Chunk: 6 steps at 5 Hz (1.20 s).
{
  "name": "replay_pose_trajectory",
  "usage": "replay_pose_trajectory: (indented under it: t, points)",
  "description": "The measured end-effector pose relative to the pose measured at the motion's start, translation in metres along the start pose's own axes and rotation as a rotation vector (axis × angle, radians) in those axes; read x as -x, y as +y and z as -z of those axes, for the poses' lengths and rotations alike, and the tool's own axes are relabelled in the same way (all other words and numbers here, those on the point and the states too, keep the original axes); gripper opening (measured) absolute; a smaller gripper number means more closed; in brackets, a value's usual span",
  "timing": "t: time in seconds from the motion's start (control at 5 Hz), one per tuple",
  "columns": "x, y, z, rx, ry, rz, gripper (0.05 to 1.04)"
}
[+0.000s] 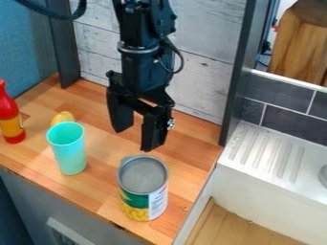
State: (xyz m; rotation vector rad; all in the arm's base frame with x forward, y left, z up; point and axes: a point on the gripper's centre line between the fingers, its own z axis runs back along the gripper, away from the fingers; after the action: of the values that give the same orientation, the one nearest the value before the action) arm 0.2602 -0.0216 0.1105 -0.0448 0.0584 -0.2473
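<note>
The black gripper (135, 139) hangs over the wooden counter, behind and above a can (143, 189), its fingers apart with nothing between them. The can stands upright near the counter's front right, grey lid up, with a green, yellow and white label. Left of the can, a turquoise cup (69, 155) stands upright with its mouth up. Just behind the cup a yellow object (62, 118) is partly hidden by its rim. At the far left stands a red bottle (11, 117) with a yellow label.
The wooden counter (182, 139) ends at the right beside a white sink unit with a ridged metal drainboard (265, 153). A dark upright post (241, 72) rises at the counter's back right corner, and another (62, 48) stands at the back left. A whitish plank wall (204, 86) runs behind.
</note>
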Motion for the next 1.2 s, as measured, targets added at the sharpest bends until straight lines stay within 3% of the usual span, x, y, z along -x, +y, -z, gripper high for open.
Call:
replay_pose_trajectory:
  t: [0.4, 0.6, 0.8, 1.0, 1.2]
  points:
    - [0.010, -0.002, 0.011, 0.010, 0.046, -0.027, 1.001]
    - [0.015, -0.003, 0.006, -0.013, 0.050, -0.165, 1.001]
    - [0.025, -0.011, 0.014, -0.002, 0.101, -0.240, 1.001]
    - [0.034, -0.020, 0.027, 0.028, 0.150, -0.225, 1.001]
    - [0.044, -0.036, 0.047, 0.047, 0.231, -0.164, 1.001]
